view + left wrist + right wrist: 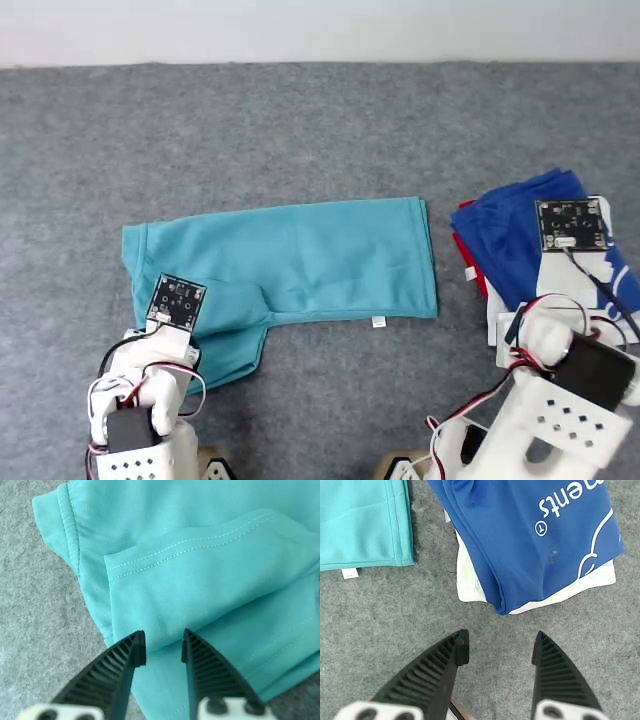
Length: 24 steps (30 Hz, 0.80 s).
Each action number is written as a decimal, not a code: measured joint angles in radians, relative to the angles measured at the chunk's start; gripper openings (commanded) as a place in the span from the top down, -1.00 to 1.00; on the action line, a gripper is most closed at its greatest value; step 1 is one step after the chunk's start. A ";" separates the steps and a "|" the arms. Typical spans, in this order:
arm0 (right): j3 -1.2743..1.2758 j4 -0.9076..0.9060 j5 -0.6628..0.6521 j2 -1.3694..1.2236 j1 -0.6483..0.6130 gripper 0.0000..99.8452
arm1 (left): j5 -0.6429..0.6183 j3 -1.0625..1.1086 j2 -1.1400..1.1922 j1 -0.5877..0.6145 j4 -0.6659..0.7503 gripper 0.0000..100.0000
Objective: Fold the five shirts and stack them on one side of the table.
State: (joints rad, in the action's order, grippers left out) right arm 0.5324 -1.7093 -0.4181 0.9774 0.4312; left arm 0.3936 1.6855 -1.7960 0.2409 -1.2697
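A teal shirt (300,260) lies spread across the middle of the grey table, its left part folded over itself. My left gripper (162,647) is open just above the folded sleeve of the teal shirt (200,580), with nothing between its fingers. At the right edge a blue shirt (515,235) tops a stack, with a red shirt (468,255) and a white shirt (497,322) showing under it. My right gripper (501,647) is open over bare carpet, just in front of the blue shirt (520,540) and the white shirt (467,580).
Grey carpet (300,120) covers the table, with wide free room behind the shirts. A bare strip of carpet (450,300) separates the teal shirt from the stack. The left arm's base (140,440) and the right arm's base (560,410) stand at the front edge.
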 measured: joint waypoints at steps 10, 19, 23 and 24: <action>0.000 0.000 0.000 0.000 0.000 0.58 | 0.000 0.000 0.000 0.000 0.000 0.75; 0.000 0.000 0.000 0.000 0.000 0.58 | 0.000 0.000 0.000 0.000 0.000 0.75; 0.000 -0.006 0.000 0.000 0.000 0.58 | 0.000 0.000 0.000 0.000 0.000 0.75; 0.011 -0.008 0.000 0.000 0.000 0.58 | 0.000 0.000 0.000 0.000 0.000 0.75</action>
State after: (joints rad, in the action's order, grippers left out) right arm 0.5432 -1.7169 -0.4181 0.9774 0.4312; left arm 0.3936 1.6855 -1.7960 0.2409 -1.2697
